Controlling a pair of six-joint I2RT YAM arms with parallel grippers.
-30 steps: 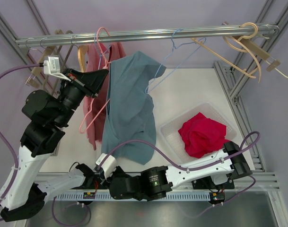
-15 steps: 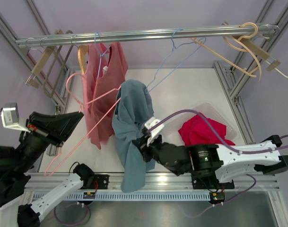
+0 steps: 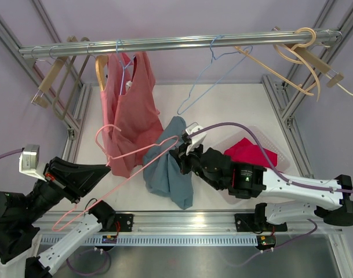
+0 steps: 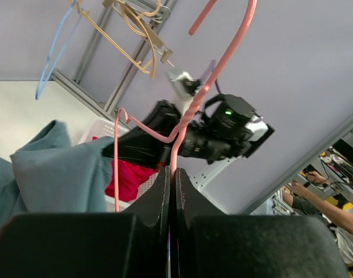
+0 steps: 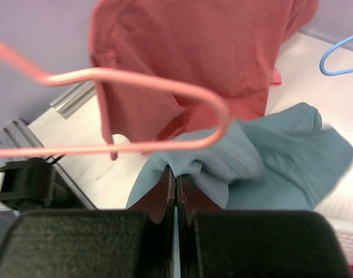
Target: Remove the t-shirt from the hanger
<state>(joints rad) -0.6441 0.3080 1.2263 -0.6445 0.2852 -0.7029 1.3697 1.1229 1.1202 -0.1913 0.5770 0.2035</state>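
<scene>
My left gripper [image 3: 105, 170] is shut on a pink wire hanger [image 3: 130, 156], held low at the front left; the wire runs up out of the closed jaws in the left wrist view [image 4: 179, 136]. My right gripper [image 3: 177, 155] is shut on the blue-grey t-shirt [image 3: 167, 174], bunched and hanging down at the table's middle. In the right wrist view the cloth [image 5: 269, 156] is pinched at the jaw tips, and the hanger's end loop [image 5: 164, 113] is bare in front of the cloth, out of the shirt.
A salmon shirt [image 3: 127, 110] hangs on a hanger from the rail [image 3: 176, 41]. An empty blue wire hanger [image 3: 202, 75] and wooden hangers [image 3: 298, 58] hang further right. A clear bin [image 3: 280, 156] holds a red garment [image 3: 251, 153].
The left arm has pulled the pink hanger off the rail and down to the front left. The right arm has gripped the blue-grey shirt and drawn it rightwards towards the middle, off the hanger.
</scene>
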